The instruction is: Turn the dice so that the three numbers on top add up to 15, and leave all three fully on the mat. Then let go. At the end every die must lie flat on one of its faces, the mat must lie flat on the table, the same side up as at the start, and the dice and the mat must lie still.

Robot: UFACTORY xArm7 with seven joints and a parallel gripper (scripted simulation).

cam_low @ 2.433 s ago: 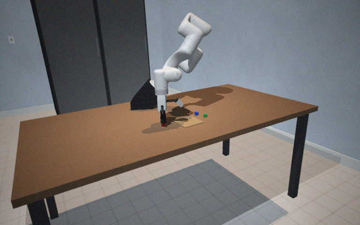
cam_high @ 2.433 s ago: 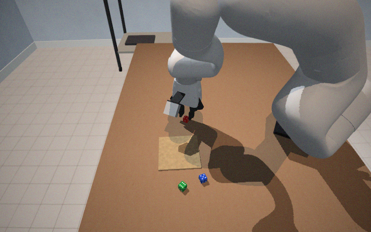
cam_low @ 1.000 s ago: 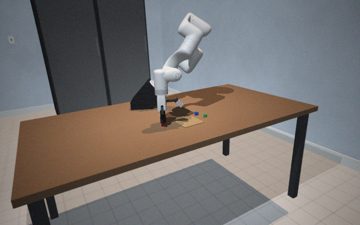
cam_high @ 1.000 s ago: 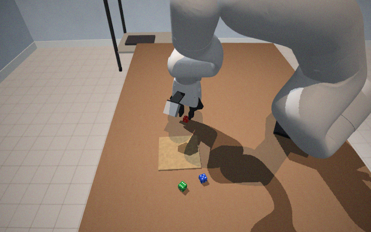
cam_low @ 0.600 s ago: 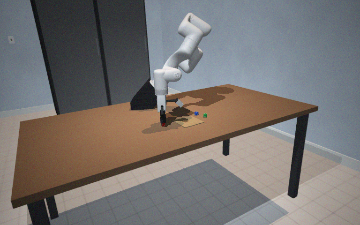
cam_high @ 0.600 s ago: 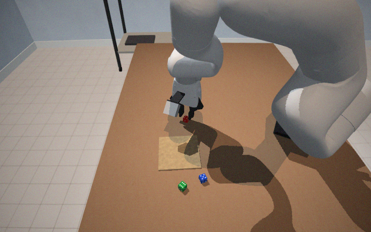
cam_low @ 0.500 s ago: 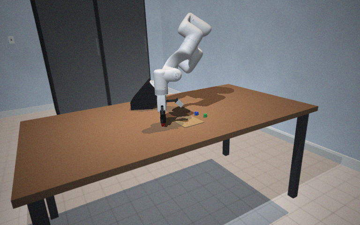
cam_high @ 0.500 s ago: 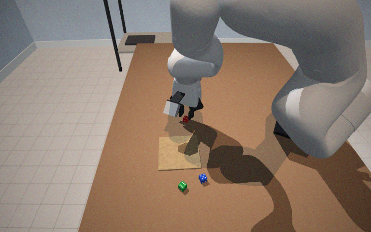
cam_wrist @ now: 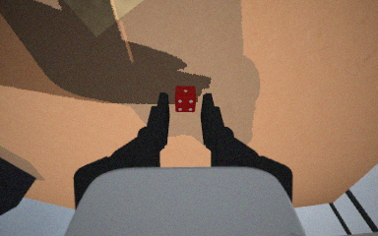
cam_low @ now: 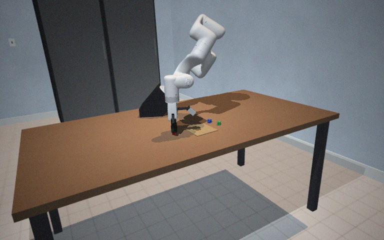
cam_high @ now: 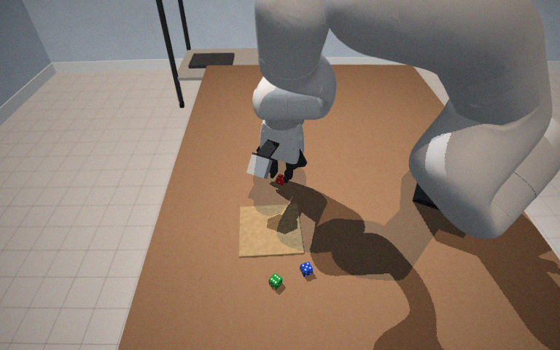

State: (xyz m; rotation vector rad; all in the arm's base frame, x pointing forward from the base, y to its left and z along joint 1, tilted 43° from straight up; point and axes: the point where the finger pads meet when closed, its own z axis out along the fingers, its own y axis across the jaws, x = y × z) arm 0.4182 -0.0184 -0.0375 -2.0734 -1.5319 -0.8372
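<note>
Red die (cam_high: pixel 280 179) (cam_low: pixel 174 133) (cam_wrist: pixel 185 98), off the mat, under the claw (cam_high: pixel 280 178) (cam_low: pixel 173 130) (cam_wrist: pixel 185 104). Seen in the wrist view between the two black fingers, with a gap on either side. Partly open, then, and gripping nothing. Not possible to tell for sure which number is on top of the red one.

Near the die, apart from it: a thin tan mat (cam_high: pixel 264 237) (cam_low: pixel 202 131) (cam_wrist: pixel 95 17), flat and partly shaded. Past the mat's far side from the red die, a blue die (cam_high: pixel 306 269) (cam_low: pixel 209 121) and a green die (cam_high: pixel 275 281) (cam_low: pixel 218 123), near each other, both off the mat. Six pips up on the green one.

Under everything, a brown surface (cam_high: pixel 351 144) (cam_low: pixel 99 152) (cam_wrist: pixel 305 98), crossed by the arm's dark shadows and carried on dark legs. Around it, a pale tiled floor (cam_high: pixel 82 165) (cam_low: pixel 198 209) and blue-grey walls (cam_high: pixel 123 33) (cam_low: pixel 269 56). Behind, in the exterior view, a tall dark cabinet (cam_low: pixel 76 56), and a small switch plate (cam_low: pixel 11 42) to one side.

Above, a white arm (cam_high: pixel 475 82) (cam_low: pixel 199 48), bent high at the elbow, folding down to a near-vertical wrist, with the claw pointing down at the surface
</note>
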